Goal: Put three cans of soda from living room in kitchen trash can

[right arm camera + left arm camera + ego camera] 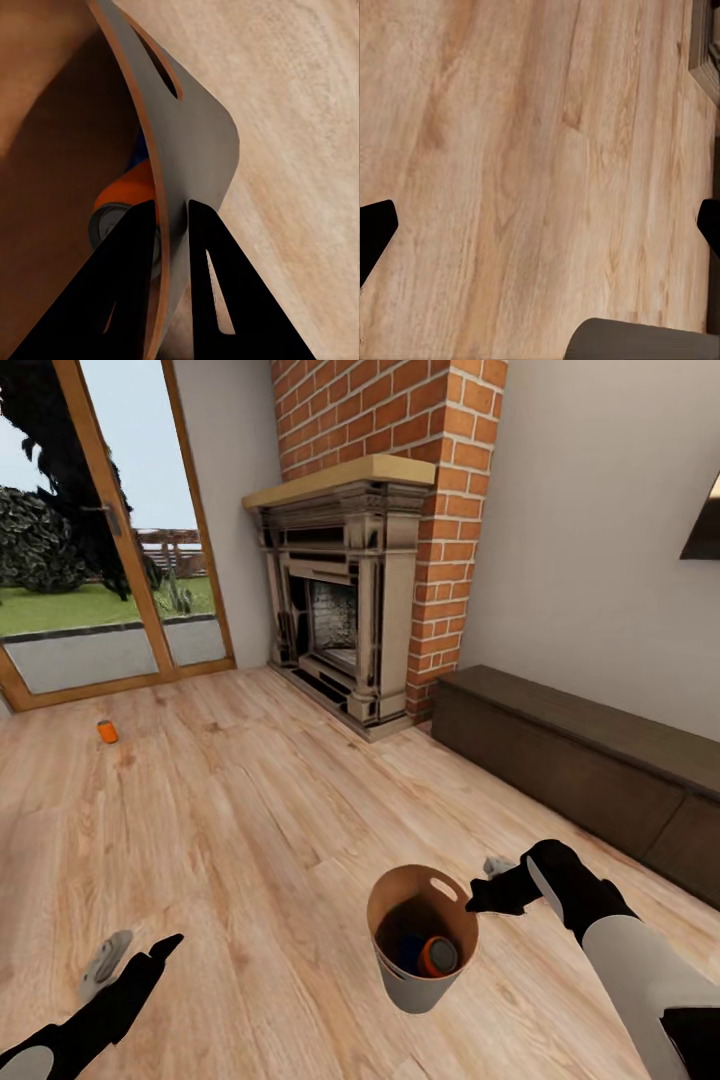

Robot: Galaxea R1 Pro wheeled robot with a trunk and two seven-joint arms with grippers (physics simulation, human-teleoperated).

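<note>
My right gripper (480, 898) is shut on the rim of the trash can (420, 980), a pale grey pail with a brown inside, and holds it above the wood floor. In the right wrist view one finger (124, 285) is inside the wall (187, 142) and the other outside. An orange soda can (437, 956) lies inside the pail, seen close as the can (124, 196), with something blue beside it. Another soda can (107, 732) lies on the floor far left, near the glass door. My left gripper (140, 960) hangs open low on the left, its fingertips (375, 232) spread over bare planks.
A brick fireplace (350, 600) stands ahead. A low dark wood bench (580, 750) runs along the right wall. The wood-framed glass door (100, 530) fills the left wall. Open plank floor (250, 830) stretches between me and the far can.
</note>
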